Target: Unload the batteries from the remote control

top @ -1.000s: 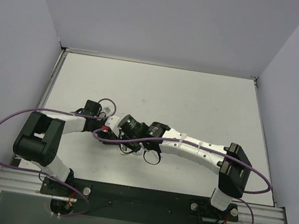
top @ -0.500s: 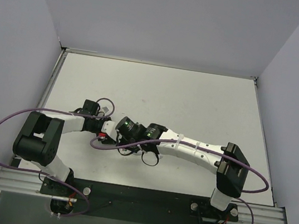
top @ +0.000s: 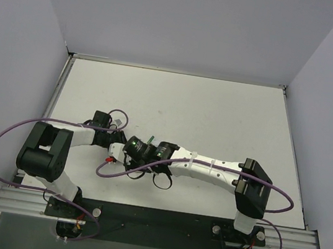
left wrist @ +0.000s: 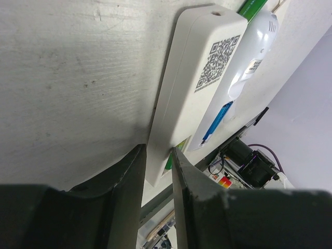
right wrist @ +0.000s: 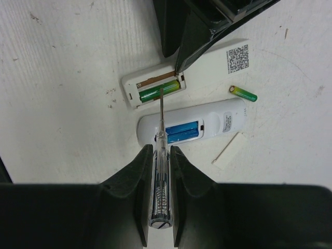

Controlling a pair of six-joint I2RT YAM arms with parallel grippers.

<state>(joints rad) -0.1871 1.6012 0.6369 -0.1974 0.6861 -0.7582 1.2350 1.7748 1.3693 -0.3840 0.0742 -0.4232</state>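
While left fingers [left wrist: 124, 181] are part open at the remote [left wrist: 192, 88], hiding part of its middle, right fingers [right wrist: 134, 187] clamp a screwdriver [right wrist: 160, 166]

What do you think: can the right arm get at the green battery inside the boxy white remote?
Probably yes: the white remote is open, and the clear-handled screwdriver in the right gripper has its tip at the green battery.

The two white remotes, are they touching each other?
Apart. The right wrist view shows a strip of table between the QR-code remote and the rounded remote, with a loose green battery lying in that gap.
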